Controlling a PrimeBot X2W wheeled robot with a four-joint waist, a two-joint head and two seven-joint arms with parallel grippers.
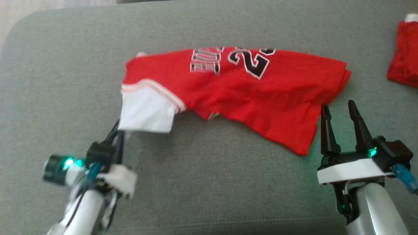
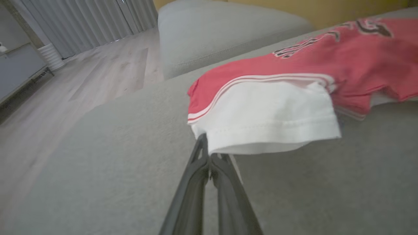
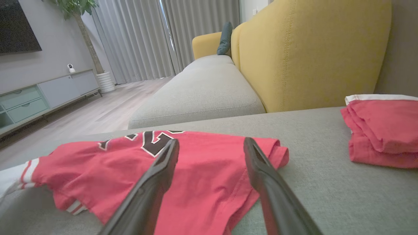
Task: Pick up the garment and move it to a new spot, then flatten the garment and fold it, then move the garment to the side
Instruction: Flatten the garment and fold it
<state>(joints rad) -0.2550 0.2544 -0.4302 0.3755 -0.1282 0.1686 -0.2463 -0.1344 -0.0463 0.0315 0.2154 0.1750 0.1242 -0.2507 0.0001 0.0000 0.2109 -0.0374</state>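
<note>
The garment (image 1: 235,88), a red jersey with black numbers and a white sleeve (image 1: 147,112), lies spread and wrinkled across the grey cushion (image 1: 209,182). My left gripper (image 1: 118,129) is shut on the near left corner of the white sleeve hem (image 2: 261,130). The dark fingertips (image 2: 201,147) are pressed together around the fabric, and the hem hangs slightly off the cushion. My right gripper (image 1: 338,106) stands open just off the jersey's lower right edge. Its two fingers (image 3: 163,163) frame the red cloth (image 3: 202,169) without touching it.
A second red garment (image 1: 403,55), folded, rests at the cushion's far right (image 3: 382,130). Behind it rise a yellow sofa back (image 3: 310,55) and a grey seat (image 3: 202,94). The cushion's left edge drops to a wooden floor (image 2: 65,88).
</note>
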